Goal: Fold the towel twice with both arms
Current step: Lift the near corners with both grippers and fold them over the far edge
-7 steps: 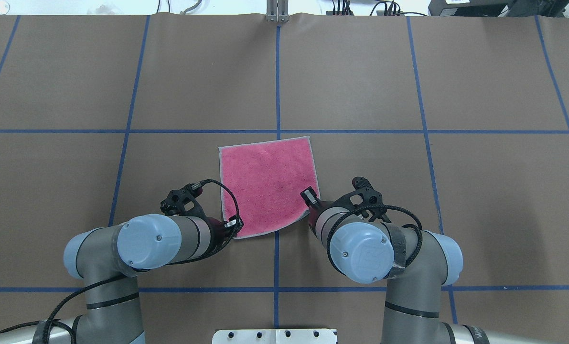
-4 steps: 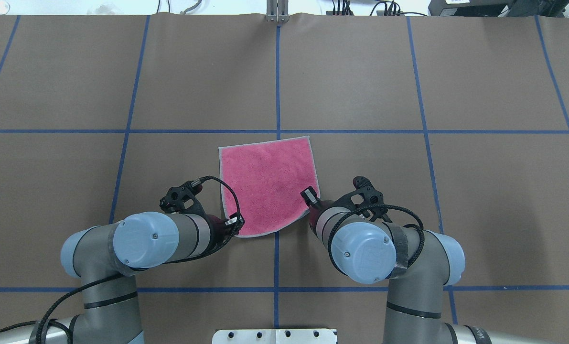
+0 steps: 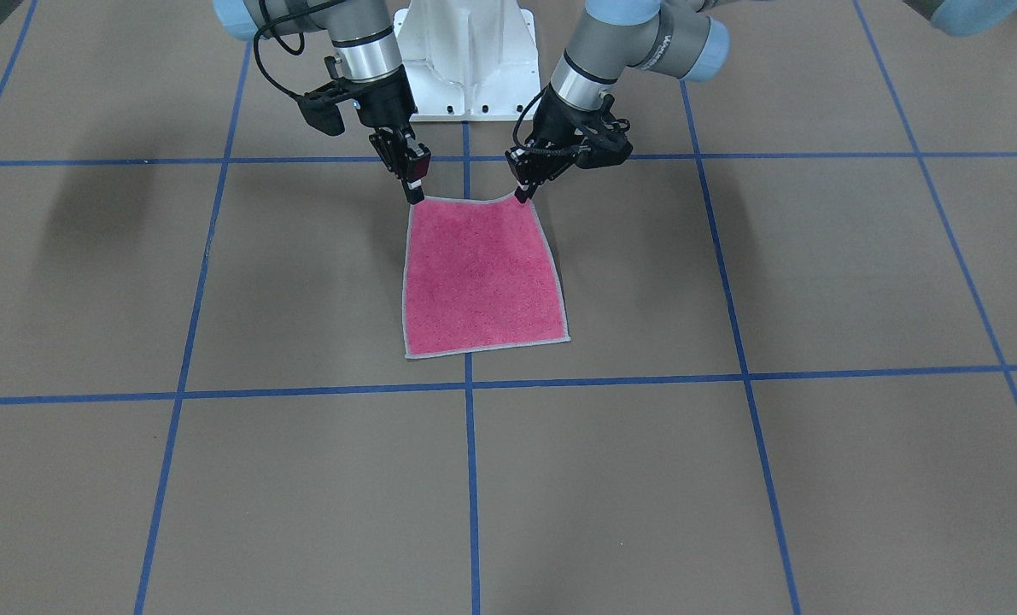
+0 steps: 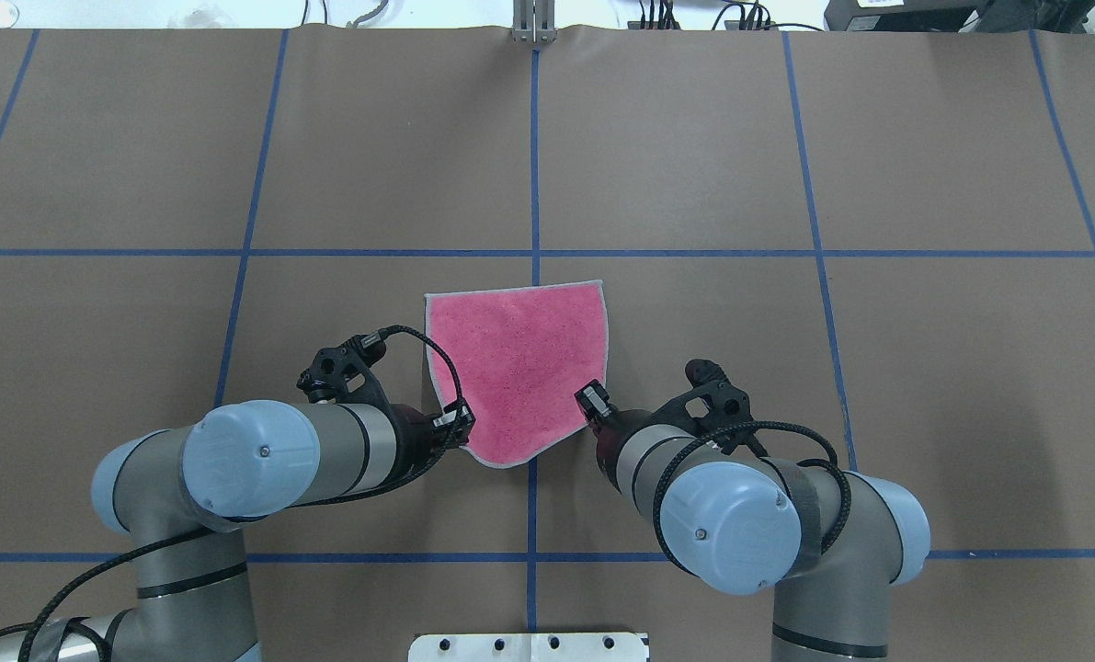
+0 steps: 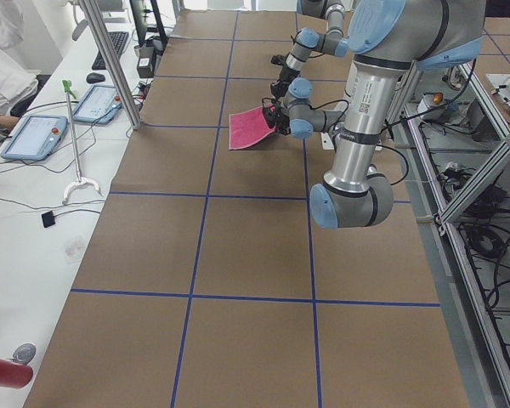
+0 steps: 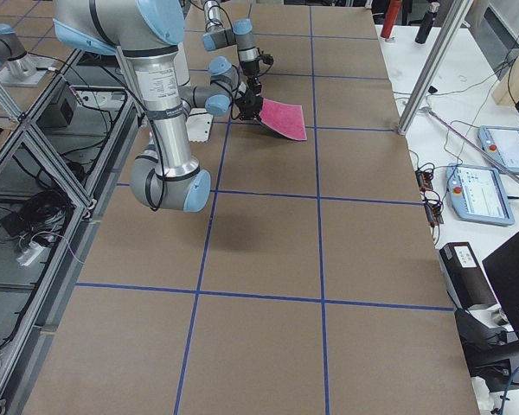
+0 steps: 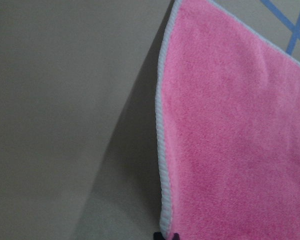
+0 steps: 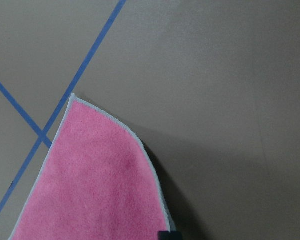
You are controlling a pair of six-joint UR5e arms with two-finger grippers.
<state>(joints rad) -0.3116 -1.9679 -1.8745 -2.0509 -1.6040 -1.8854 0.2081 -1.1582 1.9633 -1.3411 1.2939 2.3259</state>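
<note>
The pink towel (image 4: 519,368) hangs pink face up between both grippers, its far edge resting on the brown table (image 4: 694,165) and its near edge lifted and sagging in the middle. My left gripper (image 4: 460,432) is shut on the near left corner, and my right gripper (image 4: 591,409) is shut on the near right corner. In the front-facing view the left gripper (image 3: 521,195) and right gripper (image 3: 414,198) pinch the towel's (image 3: 481,273) top corners. Both wrist views show pink cloth with grey edging, left (image 7: 230,140) and right (image 8: 95,190). The dark grey face is hidden.
Blue tape lines (image 4: 533,156) divide the table into squares. The white pedestal (image 3: 465,60) stands just behind the grippers. A metal bracket (image 4: 533,28) sits at the far table edge. An operators' desk with tablets (image 5: 38,136) runs along the far side.
Both grippers have lifted the towel's near corners and pulled back toward the robot. The towel's far edge has slid nearer and the near edge now sags to a point.
</note>
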